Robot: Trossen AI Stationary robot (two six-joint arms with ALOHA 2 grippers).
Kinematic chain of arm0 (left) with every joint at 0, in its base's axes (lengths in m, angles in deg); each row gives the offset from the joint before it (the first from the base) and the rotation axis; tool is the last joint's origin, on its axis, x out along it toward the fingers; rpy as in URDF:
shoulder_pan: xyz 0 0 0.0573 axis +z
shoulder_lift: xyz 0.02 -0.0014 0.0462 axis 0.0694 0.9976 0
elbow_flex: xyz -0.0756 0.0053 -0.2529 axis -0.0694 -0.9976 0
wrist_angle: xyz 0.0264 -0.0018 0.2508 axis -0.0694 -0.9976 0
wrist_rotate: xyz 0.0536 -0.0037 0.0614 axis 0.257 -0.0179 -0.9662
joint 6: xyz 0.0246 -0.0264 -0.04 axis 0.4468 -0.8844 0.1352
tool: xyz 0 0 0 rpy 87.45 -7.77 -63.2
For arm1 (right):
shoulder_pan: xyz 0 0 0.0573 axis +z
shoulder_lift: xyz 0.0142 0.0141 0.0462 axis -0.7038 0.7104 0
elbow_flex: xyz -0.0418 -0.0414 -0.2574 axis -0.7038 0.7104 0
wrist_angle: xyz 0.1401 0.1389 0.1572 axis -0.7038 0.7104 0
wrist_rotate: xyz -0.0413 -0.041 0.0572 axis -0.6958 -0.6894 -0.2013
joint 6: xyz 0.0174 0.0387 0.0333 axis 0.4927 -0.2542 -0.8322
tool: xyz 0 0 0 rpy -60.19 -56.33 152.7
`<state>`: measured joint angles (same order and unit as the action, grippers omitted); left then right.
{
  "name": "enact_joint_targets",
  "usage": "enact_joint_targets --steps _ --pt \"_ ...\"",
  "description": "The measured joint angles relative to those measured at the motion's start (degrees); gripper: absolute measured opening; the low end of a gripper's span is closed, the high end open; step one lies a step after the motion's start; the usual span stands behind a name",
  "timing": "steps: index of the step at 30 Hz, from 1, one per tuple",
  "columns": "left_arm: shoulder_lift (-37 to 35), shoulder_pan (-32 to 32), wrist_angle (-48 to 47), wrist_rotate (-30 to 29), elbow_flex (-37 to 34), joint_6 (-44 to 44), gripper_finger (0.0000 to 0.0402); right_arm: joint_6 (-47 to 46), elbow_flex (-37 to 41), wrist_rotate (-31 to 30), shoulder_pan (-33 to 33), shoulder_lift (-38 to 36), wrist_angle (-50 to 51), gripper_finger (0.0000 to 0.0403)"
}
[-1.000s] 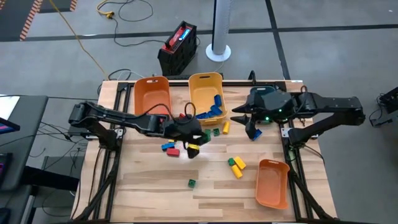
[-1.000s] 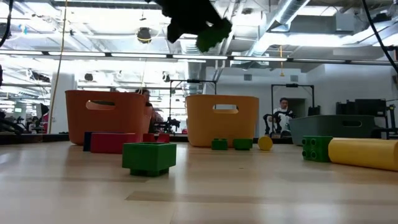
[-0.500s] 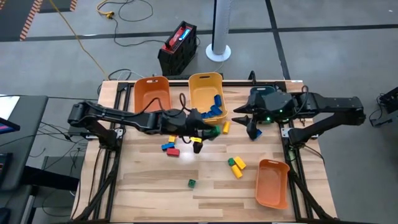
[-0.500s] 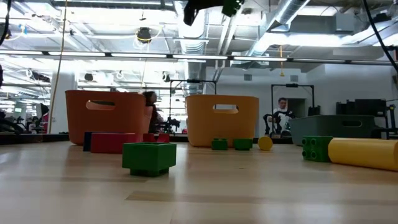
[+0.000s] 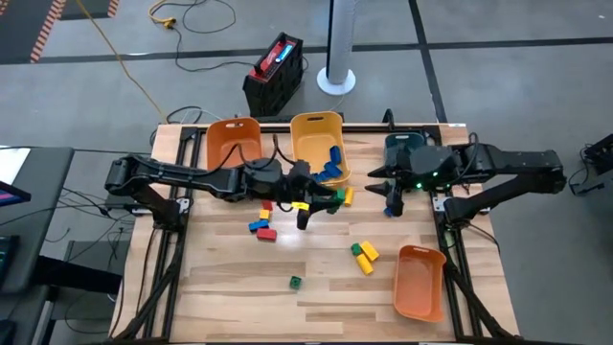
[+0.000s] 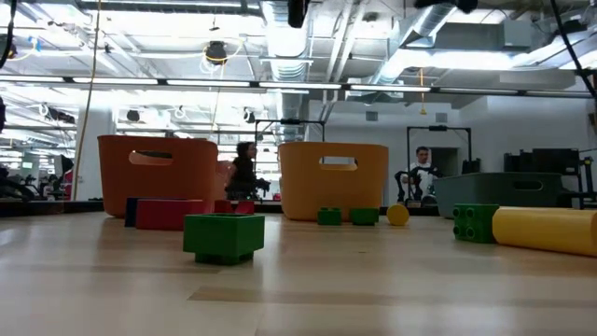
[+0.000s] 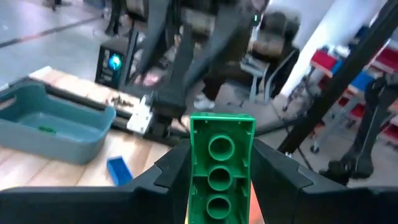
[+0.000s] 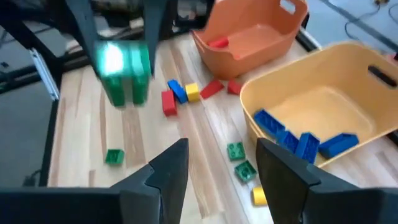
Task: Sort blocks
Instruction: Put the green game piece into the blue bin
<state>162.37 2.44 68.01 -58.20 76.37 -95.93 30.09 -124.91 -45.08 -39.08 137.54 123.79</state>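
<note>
Green block (image 8: 124, 78) blurred in right wrist view; left hand (image 6: 297, 11) cropped low.

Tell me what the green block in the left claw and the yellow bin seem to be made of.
Green block, held in the left claw: looks like hard moulded plastic, semi-gloss, with crisp edges and round hollow tubes on its underside. Yellow bin: probably thin moulded plastic, smooth and slightly shiny, with a rolled rim and cut-out handle slot; it holds blue blocks.

A robotics lab or industrial workshop: exposed ducts and strip lights (image 6: 215, 82) run overhead, the grey concrete floor (image 5: 498, 19) carries loose cables (image 5: 182, 14) at 11 o'clock, and the wooden table (image 5: 239, 278) sits on a metal frame.
</note>
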Motion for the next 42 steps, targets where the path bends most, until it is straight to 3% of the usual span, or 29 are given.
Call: enact_joint_targets --steps 8,16,23,42 --pt "0.0 1.88 8.33 4.59 0.0 -3.46 0.0135 -0.17 5.73 3.43 1.89 1.46 -15.1 0.0206" --pt "0.0 1.98 11.05 4.64 0.0 -1.84 0.0135 -2.37 7.3 4.64 3.12 5.89 -25.97 0.0259" --pt "0.02 1.96 11.34 4.66 0.0 -0.09 0.0135 -4.53 7.3 7.46 3.36 7.52 -28.87 0.0272" --pt "0.07 0.02 10.55 3.8 0.0 5.72 0.0135 -3.93 7.24 7.32 3.21 8.54 -37.06 0.0271"
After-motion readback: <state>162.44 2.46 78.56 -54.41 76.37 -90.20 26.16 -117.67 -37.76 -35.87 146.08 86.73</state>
